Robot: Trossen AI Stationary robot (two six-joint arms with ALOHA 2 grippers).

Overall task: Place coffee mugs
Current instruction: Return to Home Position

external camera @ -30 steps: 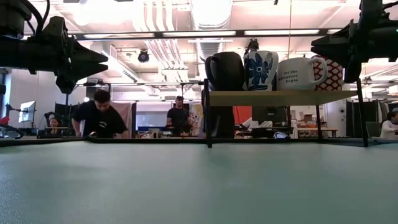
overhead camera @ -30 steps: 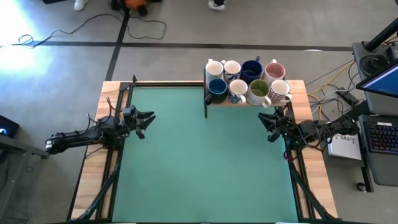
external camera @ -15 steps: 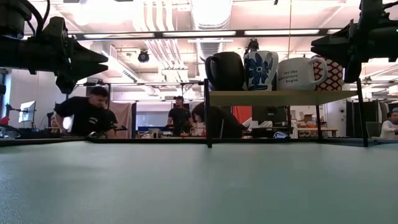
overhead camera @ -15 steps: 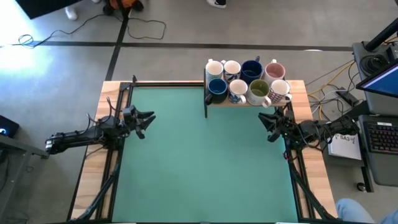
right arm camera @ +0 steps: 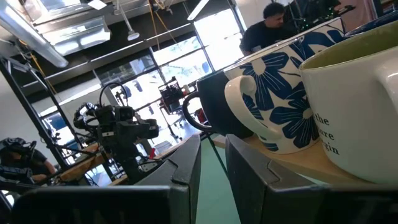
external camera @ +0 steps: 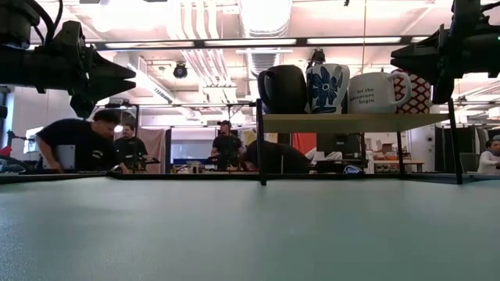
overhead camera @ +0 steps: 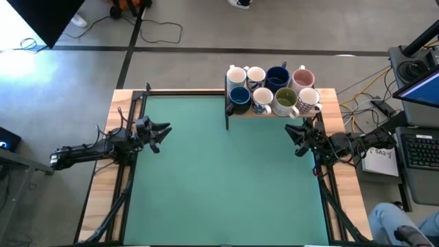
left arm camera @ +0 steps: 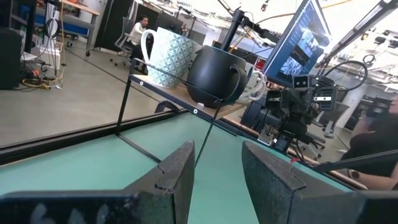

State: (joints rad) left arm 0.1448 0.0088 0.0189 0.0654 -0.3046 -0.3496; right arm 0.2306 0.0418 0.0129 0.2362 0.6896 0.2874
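Several coffee mugs stand upright on their bases on a raised wooden shelf at the table's far right. They include white ones, a navy one, a pink-lined one, a blue-flowered one and an olive-lined one. My left gripper hangs level above the table's left edge and points toward the middle. It is open with nothing between its fingers. My right gripper hangs by the right edge, just on the near side of the shelf. It is slightly open and empty.
The green mat spreads between the two arms. Thin black legs carry the shelf above it, and black rails run along the table's edges. People move in the room beyond the far edge. A person's leg shows near the right corner.
Both arms and the mugs have kept still. In the room behind the table, a person has walked toward the left.
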